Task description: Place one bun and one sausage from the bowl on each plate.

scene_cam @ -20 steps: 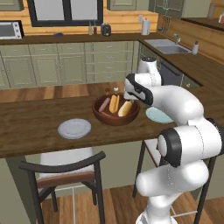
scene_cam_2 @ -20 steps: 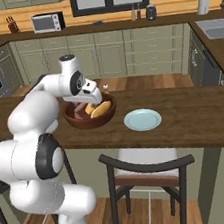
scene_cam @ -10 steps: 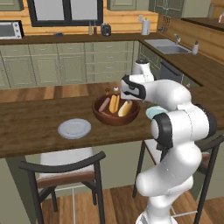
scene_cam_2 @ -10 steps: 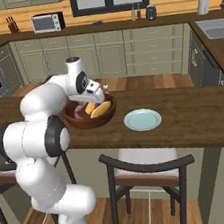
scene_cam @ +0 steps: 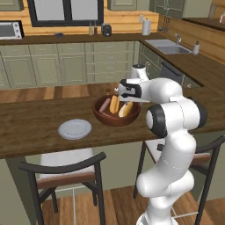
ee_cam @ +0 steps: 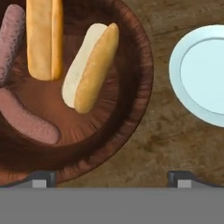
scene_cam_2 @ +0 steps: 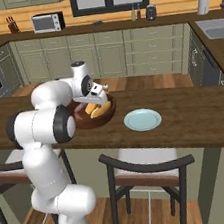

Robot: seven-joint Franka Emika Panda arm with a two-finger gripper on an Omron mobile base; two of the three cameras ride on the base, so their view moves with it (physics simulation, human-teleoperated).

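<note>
End effector (ee_cam: pixel 109 177) hovers above the bowl (ee_cam: pixel 135 78) rim, jaws spread wide and empty — nearest bun (ee_cam: pixel 90 68) lies inside, ahead and left, long axis slanting away; blue-green plate (ee_cam: pixel 201 76) sits right on the worktop (ee_cam: pixel 162 144).

1. Bowl (ee_cam: pixel 135 65): dark-brown wood, on counter.
2. Buns (ee_cam: pixel 89 68) (ee_cam: pixel 43 37): golden, both lying in bowl.
3. Sausages (ee_cam: pixel 26 122) (ee_cam: pixel 11 41): pinkish, in bowl too.
4. Plates: blue-green (ee_cam: pixel 199 74) just beside bowl; grey-white (scene_cam: pixel 74 128) close on its other side.
</note>
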